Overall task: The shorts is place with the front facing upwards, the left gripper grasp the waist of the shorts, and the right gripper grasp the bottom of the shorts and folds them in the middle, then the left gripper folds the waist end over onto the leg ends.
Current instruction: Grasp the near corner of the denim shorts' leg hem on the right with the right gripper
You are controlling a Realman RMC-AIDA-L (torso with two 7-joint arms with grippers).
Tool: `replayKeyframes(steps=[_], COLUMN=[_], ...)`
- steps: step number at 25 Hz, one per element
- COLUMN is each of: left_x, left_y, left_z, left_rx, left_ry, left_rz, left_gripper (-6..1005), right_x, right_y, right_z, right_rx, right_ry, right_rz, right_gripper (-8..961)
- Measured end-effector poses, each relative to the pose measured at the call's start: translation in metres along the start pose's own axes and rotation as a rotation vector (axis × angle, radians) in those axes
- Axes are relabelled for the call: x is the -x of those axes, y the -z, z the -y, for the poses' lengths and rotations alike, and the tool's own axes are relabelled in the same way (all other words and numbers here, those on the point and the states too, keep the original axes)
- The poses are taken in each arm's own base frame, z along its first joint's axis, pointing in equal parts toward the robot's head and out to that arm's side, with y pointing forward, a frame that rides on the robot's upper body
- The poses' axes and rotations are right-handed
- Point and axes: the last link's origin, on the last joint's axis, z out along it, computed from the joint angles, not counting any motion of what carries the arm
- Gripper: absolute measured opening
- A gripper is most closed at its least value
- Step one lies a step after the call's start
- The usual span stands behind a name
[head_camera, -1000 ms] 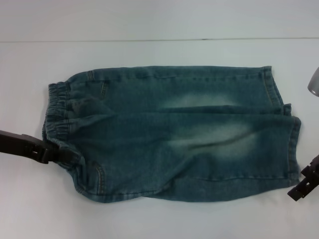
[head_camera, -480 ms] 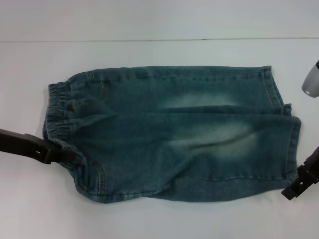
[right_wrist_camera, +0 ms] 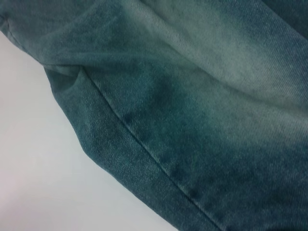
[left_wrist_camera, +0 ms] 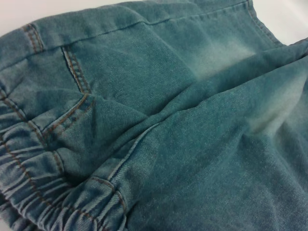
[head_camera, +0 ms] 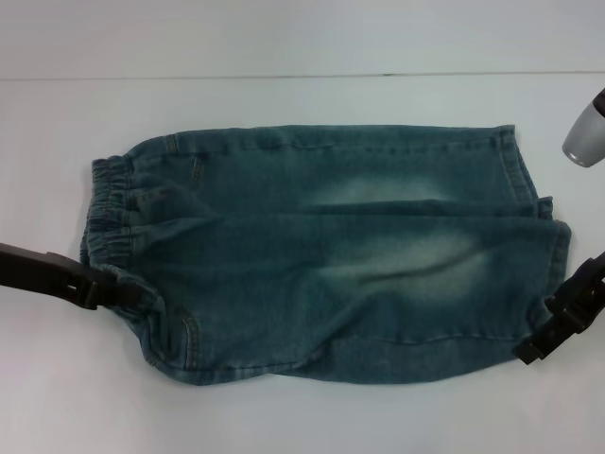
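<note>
Blue denim shorts (head_camera: 331, 255) lie flat on the white table, elastic waist (head_camera: 109, 213) to the left and leg hems (head_camera: 548, 270) to the right. My left gripper (head_camera: 128, 293) reaches in from the left edge and is shut on the near corner of the waist, where the cloth bunches. The left wrist view shows the waistband (left_wrist_camera: 33, 192) and a pocket seam up close. My right gripper (head_camera: 537, 342) is open at the near right corner, its tip touching the hem edge. In the right wrist view, the leg's stitched side seam lies just beneath.
The white table (head_camera: 302, 416) runs all around the shorts, with its far edge (head_camera: 302, 76) behind them. A grey cylindrical part of the right arm (head_camera: 586, 137) hangs at the right edge above the leg hems.
My right gripper has moved left and slightly up, from off the cloth to the near hem corner. The left gripper and the shorts have stayed put.
</note>
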Motion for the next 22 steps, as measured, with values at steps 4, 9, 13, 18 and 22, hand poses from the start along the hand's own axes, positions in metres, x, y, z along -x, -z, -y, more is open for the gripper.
replayKeyframes(steps=[4,9,13,18,22], left_x=[-0.001,-0.002,-0.003,-0.003,-0.003], left_y=[0.000,0.000,0.000,0.000,-0.001], left_z=[0.001,0.001,0.002,0.003,0.002], left_rx=[-0.004,-0.008,-0.017,-0.020,-0.016], left_ry=[-0.001,-0.003,-0.004,-0.004,-0.001], left_rz=[-0.001,-0.003,-0.007,-0.008,-0.006], left_gripper=[43,42,42,42,42], right_x=[0.003,0.006,0.011,0.013,0.014], right_y=[-0.001,-0.002,-0.005,-0.008,-0.009], right_z=[-0.001,0.001,0.001,0.001,0.000], right_rx=[-0.004,-0.025,-0.040,-0.053,-0.058], right_ry=[0.011,0.017,0.028,0.045,0.058], right_rz=[0.001,0.010,0.015,0.003,-0.011], right_gripper=[919,907,863,681,519])
